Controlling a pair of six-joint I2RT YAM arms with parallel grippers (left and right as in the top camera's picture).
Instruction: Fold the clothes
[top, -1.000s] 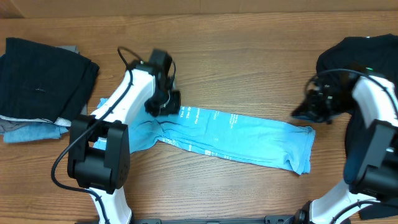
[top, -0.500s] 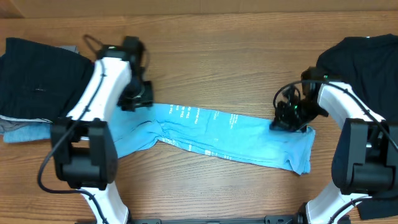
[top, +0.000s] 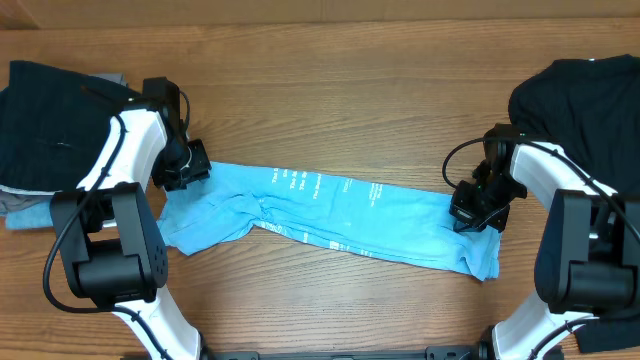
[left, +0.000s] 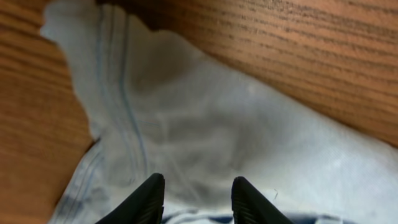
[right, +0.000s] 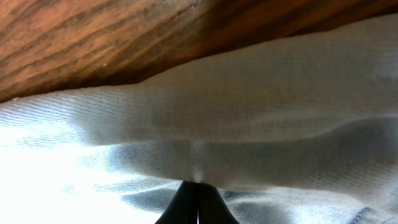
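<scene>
The sky-blue T-shirt (top: 340, 215) lies on the table as a long folded strip running left to right, white lettering on top. My left gripper (top: 185, 168) is at its upper left end, open, its fingers (left: 196, 196) set over the pale fabric (left: 205, 124). My right gripper (top: 475, 213) is at the shirt's right end. Its fingers (right: 198, 193) are shut and pinch a fold of the fabric (right: 249, 118).
A stack of folded black, grey and dull-blue garments (top: 65, 135) sits at the far left. A plain black shirt (top: 585, 100) lies at the right edge behind my right arm. Bare wood (top: 350, 90) lies beyond the shirt.
My left gripper has moved left along the shirt to its left end. My right gripper has come down and closed on the shirt's right end.
</scene>
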